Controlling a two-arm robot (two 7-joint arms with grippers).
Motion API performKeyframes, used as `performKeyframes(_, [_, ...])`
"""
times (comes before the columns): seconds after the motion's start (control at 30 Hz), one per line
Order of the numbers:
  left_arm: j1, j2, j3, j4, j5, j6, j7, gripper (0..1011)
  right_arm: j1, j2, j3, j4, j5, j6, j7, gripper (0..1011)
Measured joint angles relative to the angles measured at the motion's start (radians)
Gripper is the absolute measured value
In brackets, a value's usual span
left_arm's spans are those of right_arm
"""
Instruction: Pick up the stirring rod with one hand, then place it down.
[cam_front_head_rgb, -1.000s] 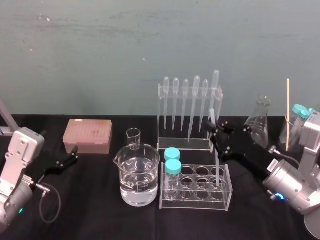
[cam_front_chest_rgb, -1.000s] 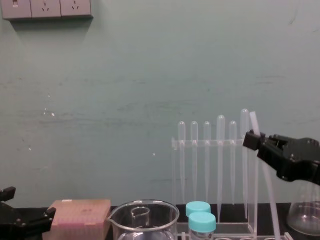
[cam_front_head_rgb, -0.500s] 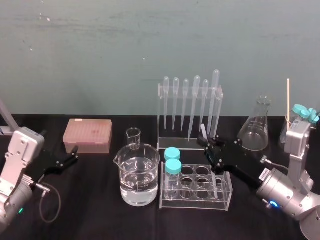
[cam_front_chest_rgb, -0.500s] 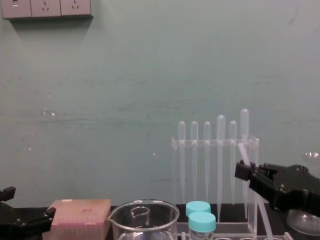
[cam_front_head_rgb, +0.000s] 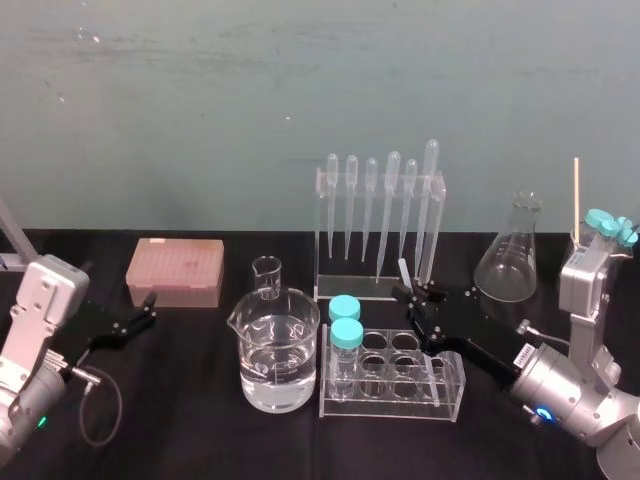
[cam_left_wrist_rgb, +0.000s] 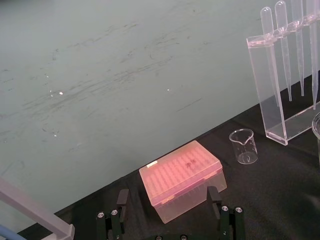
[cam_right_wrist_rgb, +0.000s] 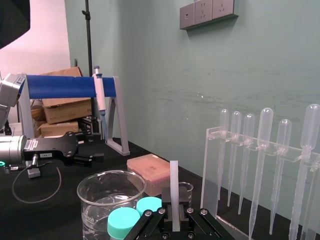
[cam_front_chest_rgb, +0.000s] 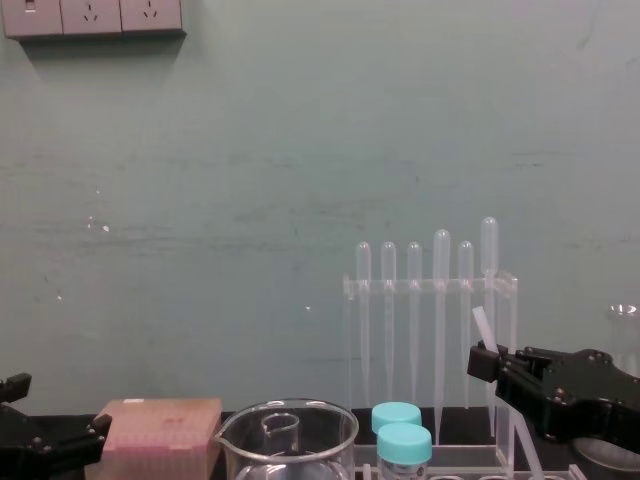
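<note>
A clear test-tube rack (cam_front_head_rgb: 392, 402) sat on a black tabletop (cam_front_head_rgb: 200, 425), and everything here is placed from it. Just above the rack's back right corner, the right gripper (cam_front_head_rgb: 412, 294) had its two black jaws closed tight on the stirring rod (cam_front_head_rgb: 403, 268). The rod (a thin, pale, translucent stick) leaned slightly, with its short upper end poking above the jaws toward the pipette rack (cam_front_head_rgb: 380, 285) behind the test-tube rack. Below the jaws the rod showed again, its lower end reaching down into the rack's right end. From the right wrist camera the rod (cam_right_wrist_rgb: 174, 192) rose straight out of the closed jaws. Two blue-capped tubes (cam_front_head_rgb: 345, 320) stood in the rack's left end, and a beaker (cam_front_head_rgb: 275, 350) of clear liquid sat just left of the rack. Well to the rack's left, beside a pink tip box (cam_front_head_rgb: 175, 272), the left gripper (cam_front_head_rgb: 148, 309) lay idle with its fingers spread apart, holding nothing.
</note>
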Motion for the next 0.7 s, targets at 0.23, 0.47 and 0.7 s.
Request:
performKeyframes(0.23, [0.0,0.0,0.0,0.0,0.0,0.0,0.0,1000,0.0,0.0,0.0,-0.001,0.001,-0.001,0.0,69])
performKeyframes(0.47, [0.0,0.0,0.0,0.0,0.0,0.0,0.0,1000,-0.001,0.001,0.001,-0.001,0.001,-0.003,0.0,83])
performKeyframes(0.7, [0.0,0.0,0.0,0.0,0.0,0.0,0.0,1000,-0.001,0.001,0.002,-0.002,0.002,-0.004,0.0,299])
